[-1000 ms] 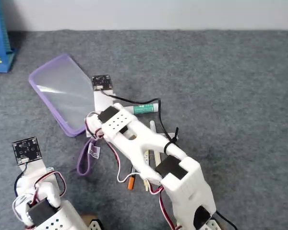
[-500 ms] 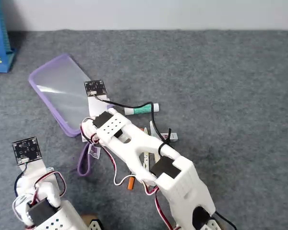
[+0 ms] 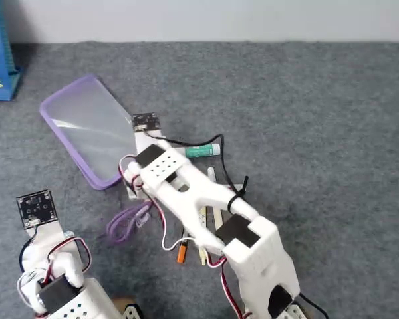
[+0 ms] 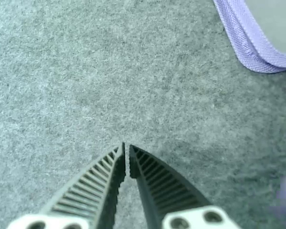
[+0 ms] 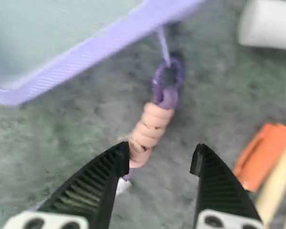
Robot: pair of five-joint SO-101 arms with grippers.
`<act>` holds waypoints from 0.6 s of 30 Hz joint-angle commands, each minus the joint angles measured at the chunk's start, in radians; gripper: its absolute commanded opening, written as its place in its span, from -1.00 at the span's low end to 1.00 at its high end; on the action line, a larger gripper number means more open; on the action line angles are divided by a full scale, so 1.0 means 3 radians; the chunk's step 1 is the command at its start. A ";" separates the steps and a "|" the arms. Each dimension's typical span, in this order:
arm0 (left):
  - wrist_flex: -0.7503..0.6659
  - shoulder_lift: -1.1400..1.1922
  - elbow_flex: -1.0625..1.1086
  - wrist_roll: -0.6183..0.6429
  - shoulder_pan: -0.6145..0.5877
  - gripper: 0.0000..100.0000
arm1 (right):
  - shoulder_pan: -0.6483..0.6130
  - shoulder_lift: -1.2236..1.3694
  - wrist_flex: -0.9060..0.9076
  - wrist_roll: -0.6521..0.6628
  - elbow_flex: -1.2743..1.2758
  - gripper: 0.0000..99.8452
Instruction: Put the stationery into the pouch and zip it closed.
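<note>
The purple-edged clear pouch [image 3: 80, 119] lies flat at the left of the grey carpet. The right arm [image 3: 186, 193] stretches to the pouch's near corner. In its wrist view my right gripper [image 5: 162, 148] is open just off the pouch's edge [image 5: 86, 43]. The pink beaded zipper pull [image 5: 150, 126] lies against one finger, on a purple ring [image 5: 168, 78]. A green-and-white tube [image 3: 203, 151] lies beside the arm, and pens [image 3: 203, 229] and an orange piece [image 3: 181, 252] lie under it. My left gripper [image 4: 125, 149] is shut with nothing in it, over bare carpet near the pouch corner [image 4: 257, 43].
A purple strap [image 3: 123, 222] lies bunched on the carpet near the pouch's corner. A blue box [image 3: 0, 60] stands at the far left against the white wall. Open carpet spreads to the right. An orange piece [image 5: 262, 155] and a white object [image 5: 269, 24] lie close to the right gripper.
The right arm's wrist swung left toward the pouch, then back right. The purple strap went from a long loop to a bunched heap. The left arm has not moved.
</note>
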 commanded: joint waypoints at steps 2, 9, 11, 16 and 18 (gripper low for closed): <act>-0.0077 -0.0041 -0.0110 0.0020 -0.0026 -0.97 | 0.0120 -0.0110 0.0074 -0.0031 -0.0061 -0.55; -0.0082 -0.0041 -0.0110 0.0020 -0.0026 -0.97 | 0.0074 -0.0095 -0.0355 -0.0010 -0.0061 -0.55; -0.0082 -0.0041 -0.0110 0.0020 -0.0026 -0.97 | 0.0059 -0.0095 -0.0458 -0.0010 -0.0056 -0.55; -0.0082 -0.0041 -0.0110 0.0020 -0.0026 -0.97 | 0.0038 -0.0090 -0.0657 -0.0020 -0.0046 -0.55; -0.0082 -0.0041 -0.0110 0.0020 -0.0026 -0.97 | 0.0038 -0.0079 -0.0693 -0.0020 -0.0046 -0.55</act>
